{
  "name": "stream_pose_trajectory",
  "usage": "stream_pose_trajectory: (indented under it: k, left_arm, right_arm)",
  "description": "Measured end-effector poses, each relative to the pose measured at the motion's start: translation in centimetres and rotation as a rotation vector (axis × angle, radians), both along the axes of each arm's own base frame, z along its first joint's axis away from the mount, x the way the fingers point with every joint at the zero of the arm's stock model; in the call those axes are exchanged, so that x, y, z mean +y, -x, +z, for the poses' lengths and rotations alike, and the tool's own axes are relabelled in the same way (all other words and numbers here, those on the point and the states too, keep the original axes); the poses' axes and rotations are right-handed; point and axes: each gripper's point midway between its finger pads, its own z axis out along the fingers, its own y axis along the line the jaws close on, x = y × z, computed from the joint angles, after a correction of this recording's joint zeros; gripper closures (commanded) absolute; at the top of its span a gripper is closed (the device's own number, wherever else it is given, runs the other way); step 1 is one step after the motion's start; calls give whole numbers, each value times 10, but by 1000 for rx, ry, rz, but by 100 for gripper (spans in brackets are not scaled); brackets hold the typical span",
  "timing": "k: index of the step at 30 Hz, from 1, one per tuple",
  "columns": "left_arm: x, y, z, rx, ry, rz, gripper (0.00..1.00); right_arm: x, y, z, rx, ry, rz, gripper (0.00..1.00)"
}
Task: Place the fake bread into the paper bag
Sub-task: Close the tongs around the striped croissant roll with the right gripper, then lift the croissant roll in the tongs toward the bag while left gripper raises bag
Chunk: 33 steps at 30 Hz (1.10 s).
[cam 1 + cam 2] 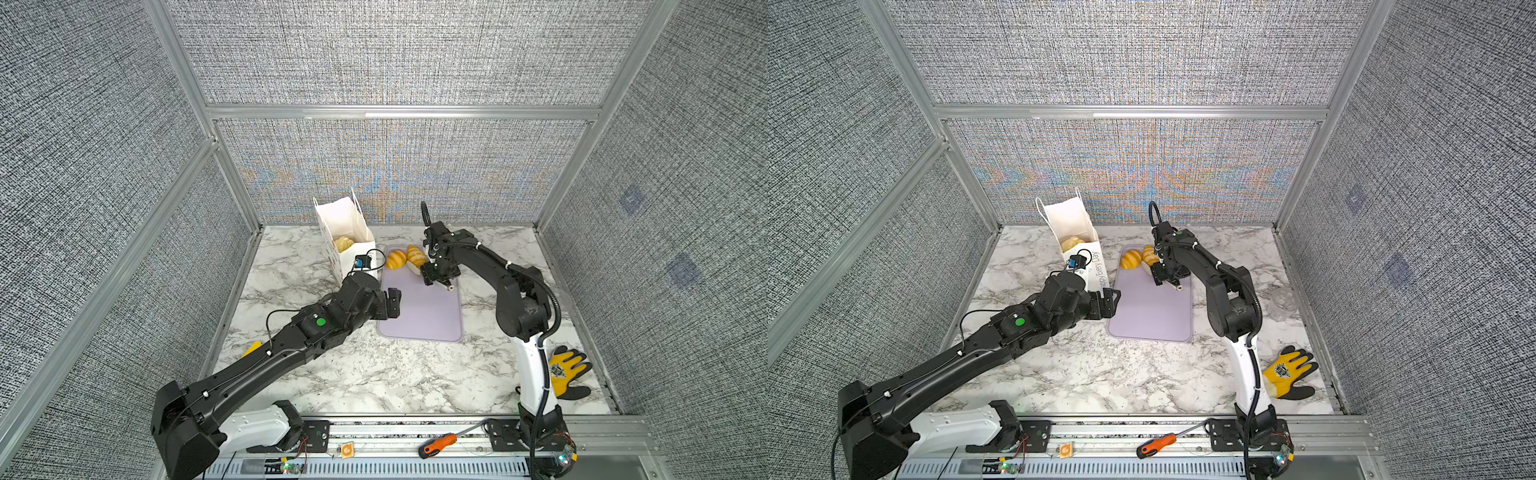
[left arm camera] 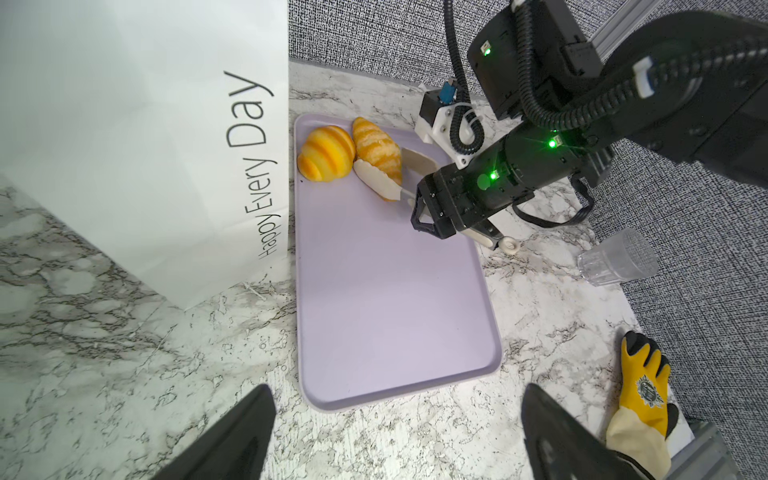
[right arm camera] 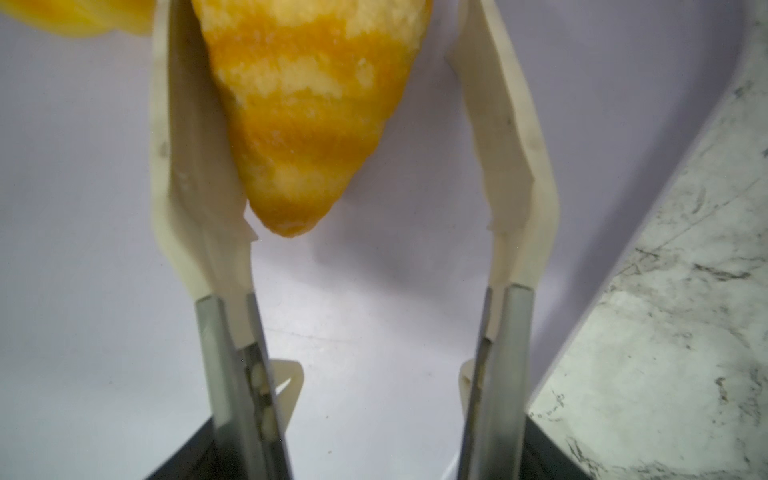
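The white paper bag [image 1: 353,232] stands open at the back left, with fake bread [image 1: 344,243] inside it. Two more pieces lie at the far end of the lilac tray [image 1: 424,311]: a round striped one [image 1: 395,259] and a croissant [image 1: 416,255]. My right gripper [image 1: 436,276] is part open, holding a pair of cream-tipped tongs [image 2: 376,180]. The tongs' tips stand apart on either side of the croissant [image 3: 307,104]; one tip touches it and the other is clear of it. My left gripper [image 2: 395,436] hangs open and empty over the table, between the bag and the tray's near corner.
A yellow-and-black glove [image 1: 567,370] lies at the front right beside the right arm's base. A clear plastic cup [image 2: 619,257] lies on its side by the right wall. An orange-handled screwdriver [image 1: 442,444] rests on the front rail. Grey walls enclose three sides.
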Motion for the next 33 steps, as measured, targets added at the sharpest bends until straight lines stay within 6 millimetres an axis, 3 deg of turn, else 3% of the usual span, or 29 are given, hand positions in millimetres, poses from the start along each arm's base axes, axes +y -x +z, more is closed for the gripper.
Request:
stream_pose_trajectory:
  k: [9,15,23,33]
  left_arm:
    - [1,0,2,-4,-3,1,6]
    - [1,-1,4,-10,-1,6,6]
    - [2,-2,5,-13,-3,11,6]
    - [5,-1,10,-25,5,17,5]
  right_arm:
    - [4,-9,-10,8,11,14,27]
    - [3,-9,-11,15,25,38,38]
    - [-7,11,-5,37,41,74,48]
    - [-18,35,7,47,4,98,49]
